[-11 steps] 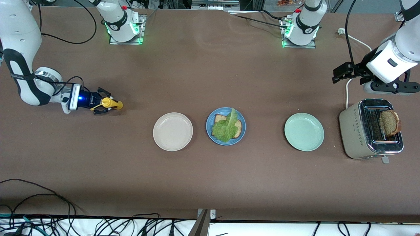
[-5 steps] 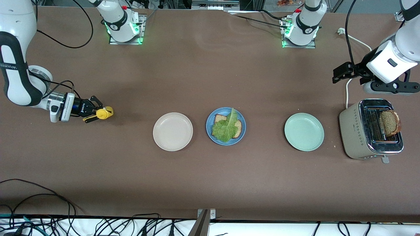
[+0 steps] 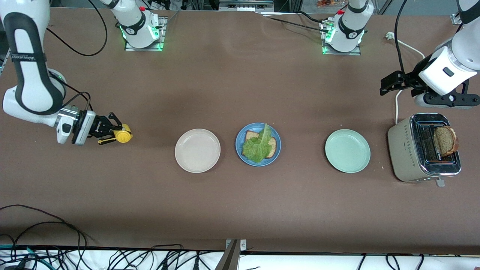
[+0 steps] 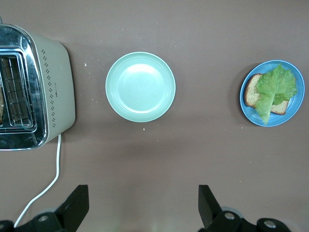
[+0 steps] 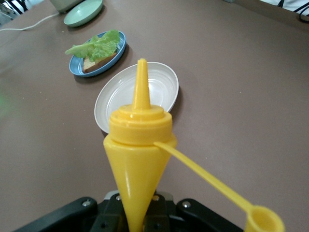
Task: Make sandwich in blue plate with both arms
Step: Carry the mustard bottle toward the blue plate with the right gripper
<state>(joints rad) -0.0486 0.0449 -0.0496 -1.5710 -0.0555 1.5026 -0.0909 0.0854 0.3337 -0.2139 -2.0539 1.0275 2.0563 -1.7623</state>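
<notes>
Front view: right jaws [image 3: 112, 128] clamp yellow bottle [image 3: 122, 135], apparently airborne, well apart from blue plate [image 3: 240, 149].

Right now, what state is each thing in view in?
blue plate: holds one bread slice under a lettuce leaf; no top slice.
toaster: second slice standing up from its slot.
mustard bottle: cap off, dangling.
right tool: shut on the mustard bottle.
left tool: open, waiting above the toaster.
cream plate: bare.
green plate: bare.
</notes>
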